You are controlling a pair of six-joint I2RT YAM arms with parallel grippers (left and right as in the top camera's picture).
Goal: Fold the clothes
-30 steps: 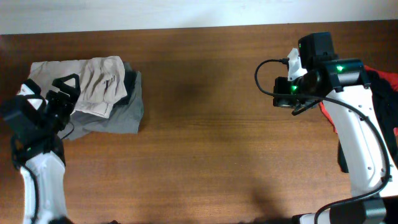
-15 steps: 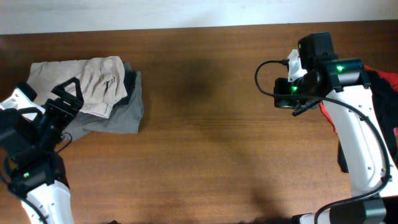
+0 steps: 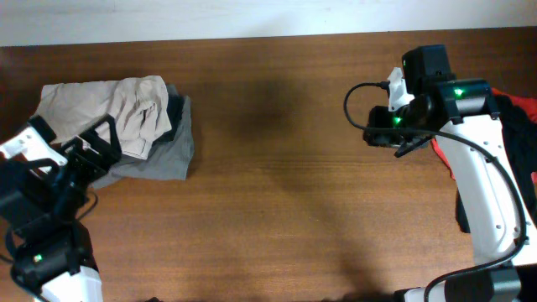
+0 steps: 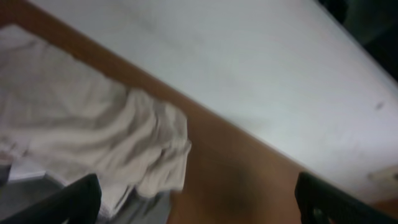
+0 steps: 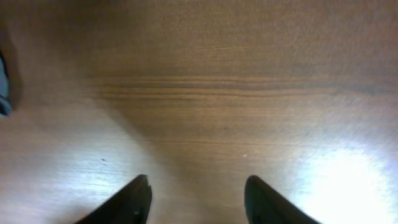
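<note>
- My left claw (image 3: pixel 94 141) is spread wide, holding nothing, right by the crumpled beige shorts (image 3: pixel 126 109) on the brown wooden desk (image 3: pixel 277 184)
- My right claw (image 5: pixel 199 199) has its fingers apart too, over bare wood

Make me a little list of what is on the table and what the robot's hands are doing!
table: brown wood
beige shorts: crumpled, at the left end, lying on a grey garment
red cloth: at the right edge
left hand: open, empty, by the shorts
right hand: open, empty, over bare wood
</note>
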